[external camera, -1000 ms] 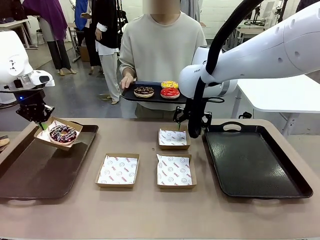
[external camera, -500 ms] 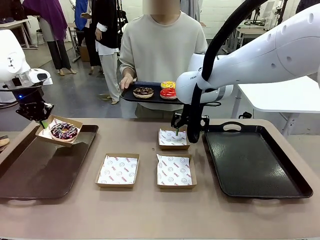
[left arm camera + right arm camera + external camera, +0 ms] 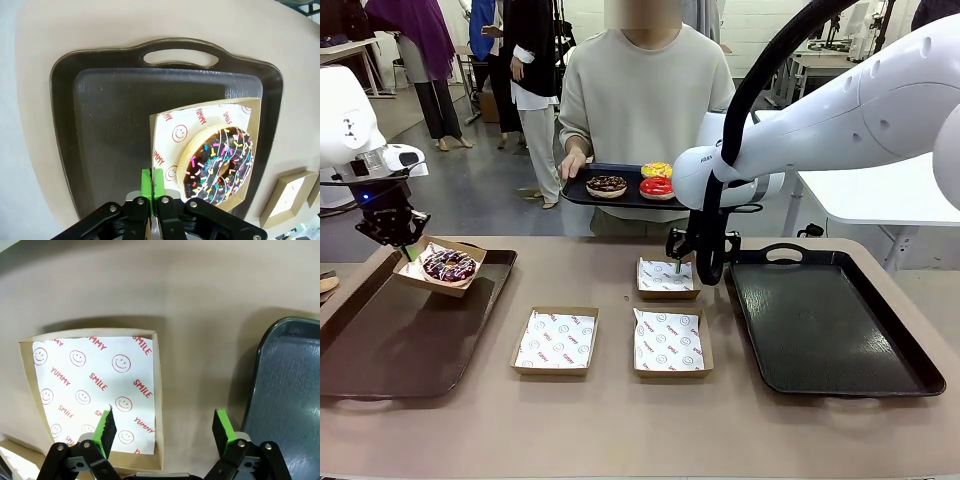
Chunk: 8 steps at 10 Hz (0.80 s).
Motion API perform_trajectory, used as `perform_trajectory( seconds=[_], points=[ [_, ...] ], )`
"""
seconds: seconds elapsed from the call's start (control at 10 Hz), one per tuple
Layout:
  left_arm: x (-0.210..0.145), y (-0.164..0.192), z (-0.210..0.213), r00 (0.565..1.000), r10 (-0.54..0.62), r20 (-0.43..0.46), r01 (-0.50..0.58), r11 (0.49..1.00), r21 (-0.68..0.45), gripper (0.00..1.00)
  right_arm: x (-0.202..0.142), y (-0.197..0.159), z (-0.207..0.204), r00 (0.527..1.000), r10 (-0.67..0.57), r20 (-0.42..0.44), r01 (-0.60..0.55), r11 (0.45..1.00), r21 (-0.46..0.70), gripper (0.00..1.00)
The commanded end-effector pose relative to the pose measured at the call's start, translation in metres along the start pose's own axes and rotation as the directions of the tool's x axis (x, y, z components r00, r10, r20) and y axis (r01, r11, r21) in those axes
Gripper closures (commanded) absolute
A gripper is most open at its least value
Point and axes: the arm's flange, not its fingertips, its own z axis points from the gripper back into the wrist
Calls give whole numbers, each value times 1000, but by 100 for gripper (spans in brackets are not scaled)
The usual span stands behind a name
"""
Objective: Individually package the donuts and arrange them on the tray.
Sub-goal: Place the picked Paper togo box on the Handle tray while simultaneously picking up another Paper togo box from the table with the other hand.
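My left gripper (image 3: 402, 243) (image 3: 154, 181) is shut on the edge of a paper-lined cardboard box (image 3: 430, 278) (image 3: 165, 131). The box carries the dark sprinkled donut (image 3: 449, 265) (image 3: 219, 165) over the far corner of the left tray (image 3: 400, 345) (image 3: 110, 125). My right gripper (image 3: 691, 264) (image 3: 165, 427) hangs open just above the far empty box (image 3: 666, 278) (image 3: 90, 385), with the box's right wall between its fingers. A person holds a small black tray (image 3: 582, 193) with the chocolate donut (image 3: 607, 184), the yellow donut (image 3: 658, 169) and the red donut (image 3: 657, 186).
Two more empty lined boxes (image 3: 556, 340) (image 3: 667, 341) sit mid-table near me. A large dark tray (image 3: 830, 320) (image 3: 290, 385) lies at the right, close beside my right gripper. Another box (image 3: 292, 197) shows at the left wrist view's edge.
My left gripper has shifted a little with the donut box, which now hangs more level over the tray corner. My right arm has edged down above the far box.
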Motion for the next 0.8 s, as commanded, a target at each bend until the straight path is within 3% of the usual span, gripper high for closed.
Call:
perform_trajectory(
  seconds=[0.0,0.7],
  points=[
    [12,-1,-2,999,22,-28,-23,1000,-11,99,6,1,-1,1000,29,2,-29,999,-21,0],
    [17,0,-19,998,39,-58,-38,999,21,99,8,4,-17,998,51,-23,-51,998,-42,0]
  ],
)
